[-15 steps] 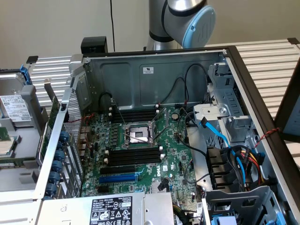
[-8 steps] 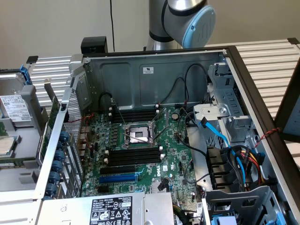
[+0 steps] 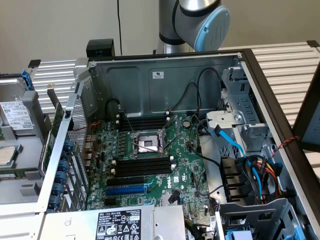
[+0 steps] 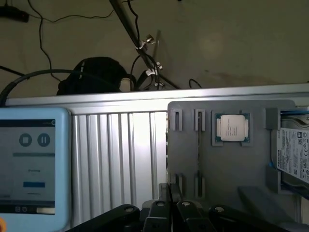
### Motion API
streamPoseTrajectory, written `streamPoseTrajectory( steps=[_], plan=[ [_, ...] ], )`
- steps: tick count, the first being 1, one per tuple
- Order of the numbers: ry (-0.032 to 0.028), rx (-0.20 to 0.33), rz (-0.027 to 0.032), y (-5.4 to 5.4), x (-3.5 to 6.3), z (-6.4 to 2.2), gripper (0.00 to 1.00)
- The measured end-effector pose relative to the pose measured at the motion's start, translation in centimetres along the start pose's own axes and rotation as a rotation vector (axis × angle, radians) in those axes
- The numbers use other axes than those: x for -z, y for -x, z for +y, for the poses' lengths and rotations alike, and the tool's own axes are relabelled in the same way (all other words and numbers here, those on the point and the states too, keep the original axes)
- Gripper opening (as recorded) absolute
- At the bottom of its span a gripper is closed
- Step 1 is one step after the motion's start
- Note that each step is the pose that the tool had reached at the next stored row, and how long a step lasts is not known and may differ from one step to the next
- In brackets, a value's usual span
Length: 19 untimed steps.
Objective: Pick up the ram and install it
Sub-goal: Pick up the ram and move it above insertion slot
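In the wrist view my gripper point(image 4: 169, 205) hangs over the near edge of a grey parts tray point(image 4: 231, 174), its dark fingers point(image 4: 161, 210) pressed together with nothing showing between them. A thin dark strip point(image 4: 198, 150) stands on edge between the tray's slotted holders, a little to one side of the fingertips. It could be the ram seen edge-on, but I cannot tell. In the exterior view the open computer case point(image 3: 165, 75) shows the motherboard point(image 3: 185, 165) with long black empty memory slots point(image 3: 144, 165) on both sides of the processor socket point(image 3: 147, 142).
On the tray lie a processor chip point(image 4: 232, 129) and a hard drive point(image 4: 295, 154). A screen with a light-blue frame point(image 4: 29, 164) lies on the ribbed metal table point(image 4: 116, 159). Cables point(image 3: 250, 160) and drive cages point(image 3: 240, 115) crowd the case at the exterior view's right. The arm's joint point(image 3: 202, 22) rises behind the case.
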State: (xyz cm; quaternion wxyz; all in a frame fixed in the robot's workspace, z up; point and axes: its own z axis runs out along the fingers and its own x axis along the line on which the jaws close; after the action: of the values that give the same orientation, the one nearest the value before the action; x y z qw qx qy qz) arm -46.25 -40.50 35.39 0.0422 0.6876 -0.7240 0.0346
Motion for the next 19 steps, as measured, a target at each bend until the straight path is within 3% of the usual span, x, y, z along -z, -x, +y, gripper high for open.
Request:
streamPoseTrajectory(
  steps=[10, 15, 19],
  plan=[
    [-0.0010, 0.000, 0.0218, -0.2, 1.94, 0.02, 0.12],
    [-0.0018, 0.000, 0.0367, -0.3, 2.81, 0.02, 0.12],
    [-0.0027, -0.001, 0.0521, -0.3, 3.24, 0.03, 0.12]
  ],
)
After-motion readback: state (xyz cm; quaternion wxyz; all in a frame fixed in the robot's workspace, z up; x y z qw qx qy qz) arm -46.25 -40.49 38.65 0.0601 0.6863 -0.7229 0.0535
